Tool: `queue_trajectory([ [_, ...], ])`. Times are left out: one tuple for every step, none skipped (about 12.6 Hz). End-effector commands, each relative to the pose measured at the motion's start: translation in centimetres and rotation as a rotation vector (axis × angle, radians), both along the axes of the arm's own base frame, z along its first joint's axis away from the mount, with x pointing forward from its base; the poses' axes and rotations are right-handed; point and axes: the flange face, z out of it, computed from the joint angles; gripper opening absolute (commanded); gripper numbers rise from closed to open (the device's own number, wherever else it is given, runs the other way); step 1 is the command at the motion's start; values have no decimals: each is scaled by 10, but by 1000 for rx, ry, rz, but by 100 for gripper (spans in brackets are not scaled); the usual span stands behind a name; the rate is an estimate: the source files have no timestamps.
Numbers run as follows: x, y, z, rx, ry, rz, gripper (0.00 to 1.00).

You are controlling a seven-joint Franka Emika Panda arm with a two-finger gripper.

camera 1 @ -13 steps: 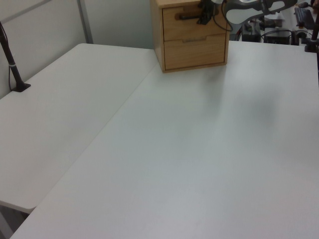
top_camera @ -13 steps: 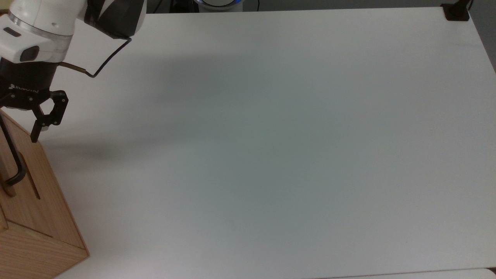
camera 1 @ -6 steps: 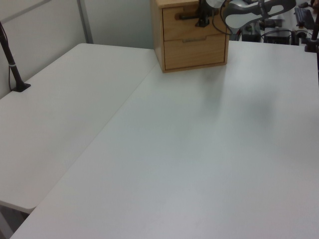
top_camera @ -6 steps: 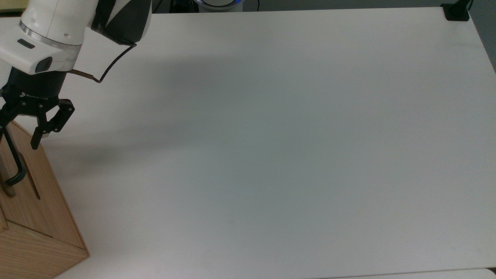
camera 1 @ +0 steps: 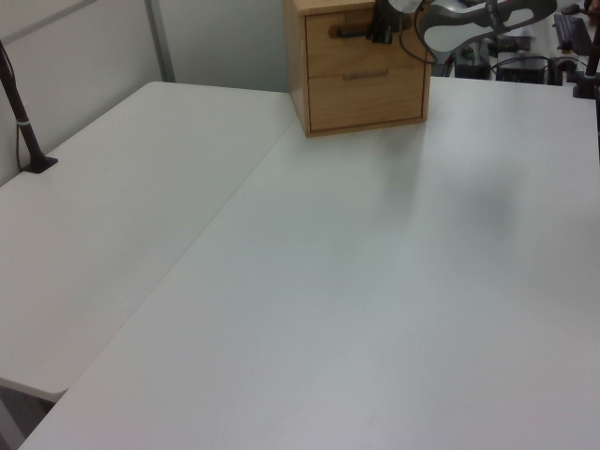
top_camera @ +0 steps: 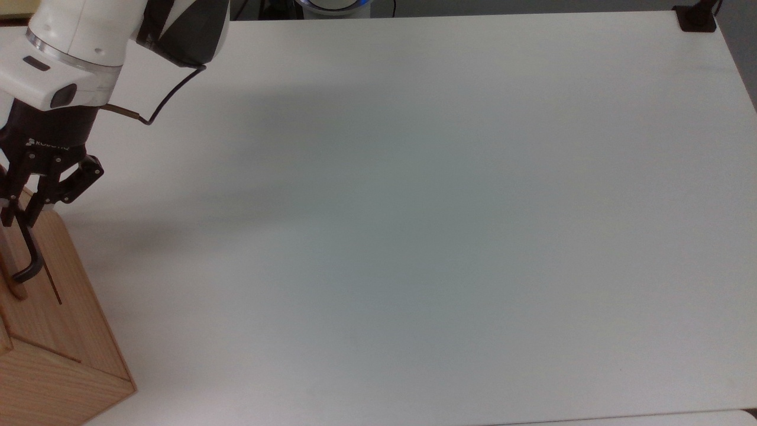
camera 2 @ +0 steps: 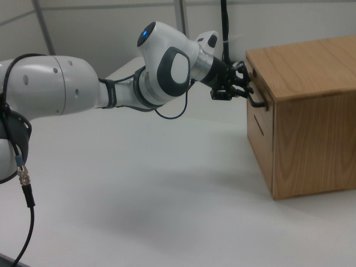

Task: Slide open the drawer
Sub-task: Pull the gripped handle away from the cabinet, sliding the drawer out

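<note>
The drawer [top_camera: 31,296] is the upper one in a light-wood cabinet [camera 1: 366,112] at the top view's left edge, and it sits flush with the cabinet front. Its black bar handle [top_camera: 26,254] stands off the front panel. My gripper [top_camera: 20,216] reaches from above with one finger on each side of the handle's upper end, drawn in against the bar. In the left view the gripper [camera 1: 380,33] covers the handle's right end. In the right view the gripper [camera 2: 245,89] meets the handle [camera 2: 257,102] at the cabinet's front top edge.
The white table [top_camera: 414,225] spreads wide and bare to the top view's right. A lower drawer [camera 1: 367,94] with a slot sits under the upper one. A black clamp [top_camera: 698,18] holds the far right corner. A black pole [camera 1: 23,131] stands at the left view's left.
The gripper has stayed at the handle, and its fingers have narrowed from wide apart to either side of the bar. The drawer has not moved.
</note>
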Motion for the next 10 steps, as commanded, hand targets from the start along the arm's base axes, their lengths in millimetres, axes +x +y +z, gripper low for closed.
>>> queue_trajectory([
  [-11,26,-1,39,0,-3,4],
  [-15,30,3,47,-2,-8,3],
  [-21,33,7,57,3,-17,3],
  [-27,38,9,64,14,-16,3],
  [-32,48,13,74,21,-7,3],
  [-37,62,18,85,36,1,3],
  [-43,69,24,91,55,-6,3],
  [-49,80,31,104,70,-16,3],
  [-54,93,37,118,83,-22,3],
  [-58,104,40,132,99,-34,3],
])
